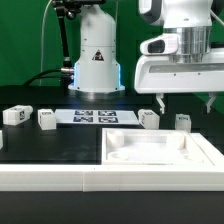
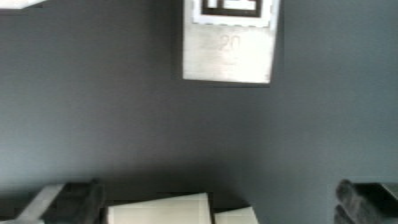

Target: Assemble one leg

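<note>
1. Leg one [image 1: 15, 115] and leg two [image 1: 46, 119] lie on the black surface [image 1: 60, 145]. In the exterior view they are at about 9 to 10 o'clock from the white panel [image 1: 112, 148], well apart from it.
2. Leg three [image 1: 148, 118] lies at about 12 o'clock from the panel and leg four [image 1: 182, 121] at about 1 o'clock. Both are just behind its far rim, and you cannot tell if they touch it.
3. You find the marker board [image 1: 95, 116] flat on the surface at about 10 to 11 o'clock from the panel, between leg two and leg three. The robot base [image 1: 97, 60] rises behind it.
4. The claw [image 1: 185, 103] hangs in the air at about 1 o'clock from the panel, above leg four and not touching it. Its two fingers are wide apart and nothing is between them.
5. In the wrist view you see one leg [image 2: 231, 40] lying on the dark surface, its tag at the end far from the fingers [image 2: 63, 203]. It is well apart from them. You cannot tell which of the four legs this is.
6. A white shape [image 2: 169, 212] shows between the fingers at the picture's edge. It is cut off, so you cannot tell what it is.
</note>
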Available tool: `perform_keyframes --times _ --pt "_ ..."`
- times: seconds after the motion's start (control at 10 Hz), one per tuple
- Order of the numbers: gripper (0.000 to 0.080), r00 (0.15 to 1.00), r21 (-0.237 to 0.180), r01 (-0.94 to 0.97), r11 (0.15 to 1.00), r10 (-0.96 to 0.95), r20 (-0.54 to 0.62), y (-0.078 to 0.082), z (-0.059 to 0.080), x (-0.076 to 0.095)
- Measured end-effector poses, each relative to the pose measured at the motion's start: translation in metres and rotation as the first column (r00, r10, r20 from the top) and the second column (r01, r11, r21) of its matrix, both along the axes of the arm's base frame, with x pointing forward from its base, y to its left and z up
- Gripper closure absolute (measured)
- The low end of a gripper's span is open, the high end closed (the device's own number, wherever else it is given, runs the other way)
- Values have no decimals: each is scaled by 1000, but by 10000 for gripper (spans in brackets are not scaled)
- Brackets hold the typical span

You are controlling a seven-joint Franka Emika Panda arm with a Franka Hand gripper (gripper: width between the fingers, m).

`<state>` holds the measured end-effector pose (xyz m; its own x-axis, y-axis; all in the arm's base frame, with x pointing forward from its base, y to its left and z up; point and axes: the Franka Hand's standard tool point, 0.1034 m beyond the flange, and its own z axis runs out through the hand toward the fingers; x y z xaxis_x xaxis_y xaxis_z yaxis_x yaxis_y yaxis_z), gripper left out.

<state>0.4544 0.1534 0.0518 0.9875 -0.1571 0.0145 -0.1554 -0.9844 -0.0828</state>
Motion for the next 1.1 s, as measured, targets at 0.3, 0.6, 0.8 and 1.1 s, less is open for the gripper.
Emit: perform_keyframes --times 0.3,0.6,0.8,1.1 --pt "150 988 -8 -40 999 38 -152 -6 1 -3" --pt "150 941 0 -74 997 70 -332 -10 0 -6" --pt "150 900 7 -87 996 81 -429 -10 1 -5" --pt "150 802 13 -100 995 88 -591 -5 -3 -13"
